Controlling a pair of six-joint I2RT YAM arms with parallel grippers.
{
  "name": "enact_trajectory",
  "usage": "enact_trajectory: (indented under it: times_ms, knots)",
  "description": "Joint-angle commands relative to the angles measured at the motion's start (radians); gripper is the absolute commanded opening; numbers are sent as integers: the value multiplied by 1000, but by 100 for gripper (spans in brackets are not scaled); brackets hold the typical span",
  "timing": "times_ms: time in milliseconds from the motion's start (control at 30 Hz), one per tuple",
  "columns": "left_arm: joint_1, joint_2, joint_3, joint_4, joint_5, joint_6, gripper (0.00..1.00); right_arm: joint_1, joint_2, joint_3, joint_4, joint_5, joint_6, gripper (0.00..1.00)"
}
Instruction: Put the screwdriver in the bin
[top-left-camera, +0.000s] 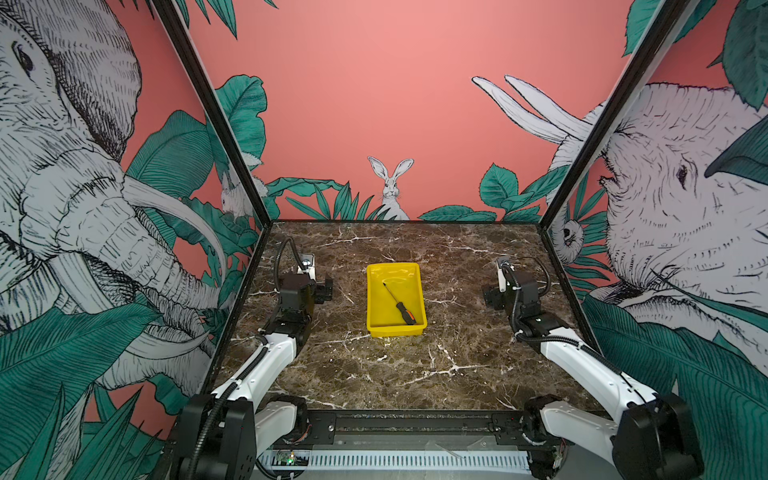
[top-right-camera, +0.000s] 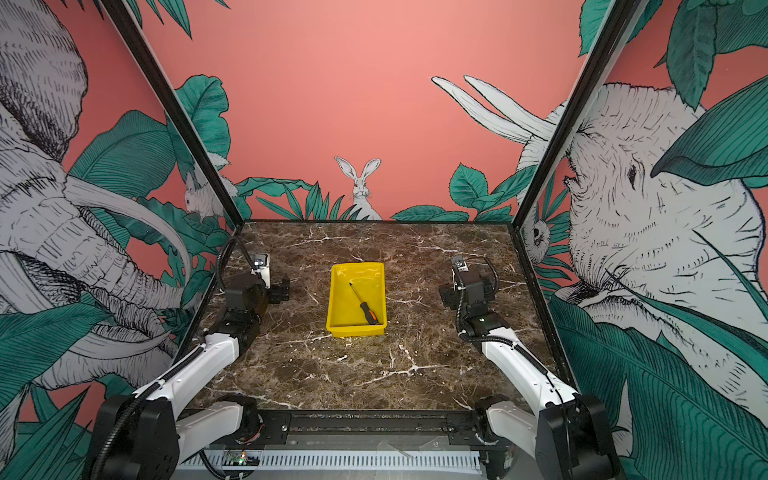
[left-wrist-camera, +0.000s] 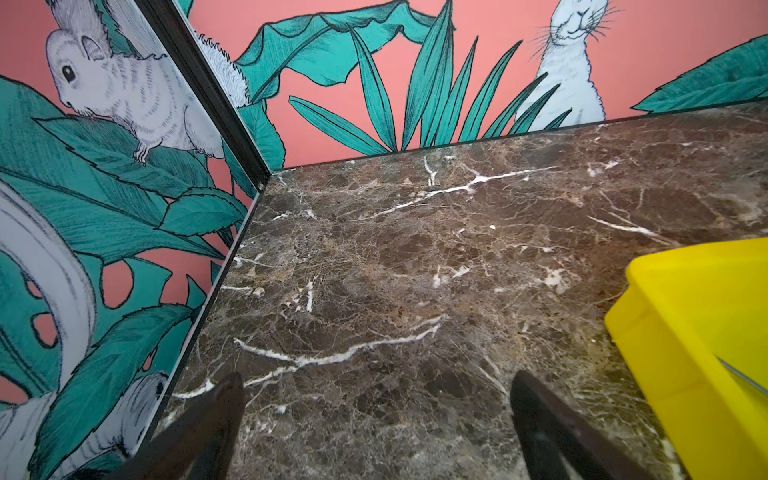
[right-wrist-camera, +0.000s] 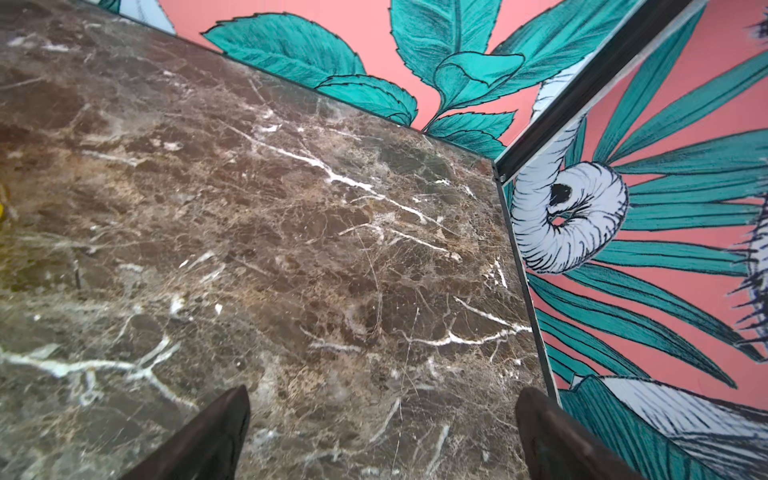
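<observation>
No text, label or number can be read anywhere.

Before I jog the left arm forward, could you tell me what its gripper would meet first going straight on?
Most likely the bare marble tabletop, before the back wall, though depth is unclear. The open left gripper aims beside the bin, not at it.

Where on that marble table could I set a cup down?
The widest bare marble runs from the bin to the near edge. Another patch lies behind it, up to the back wall. Narrowest: the strips between the bin and the left gripper and right gripper.
</observation>
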Motion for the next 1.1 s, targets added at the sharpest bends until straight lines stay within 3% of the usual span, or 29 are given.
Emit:
enact_trajectory:
  times_ms: [0, 133, 300, 633, 767, 967, 1067]
  knots:
    - [4, 25, -48, 181, -22, 56, 100, -44, 22, -44, 139, -93, 34, 99]
    - [20, 80, -75, 246, -6, 103, 100, -92, 78, -55, 210, -141, 46, 99]
    - [61, 150, -87, 307, 55, 28, 100, -162, 126, -105, 365, -164, 5, 99]
    - [68, 300, -92, 422, 111, 45, 100, -247, 205, -175, 569, -258, 59, 99]
    - [75, 345, -111, 496, 125, 43, 100, -250, 296, -187, 658, -282, 67, 99]
    - [79, 433, -164, 671, 165, 56, 100, -255, 450, -294, 994, -316, 62, 99]
    - [81, 442, -151, 652, 134, 45, 100, -255, 438, -301, 984, -304, 66, 99]
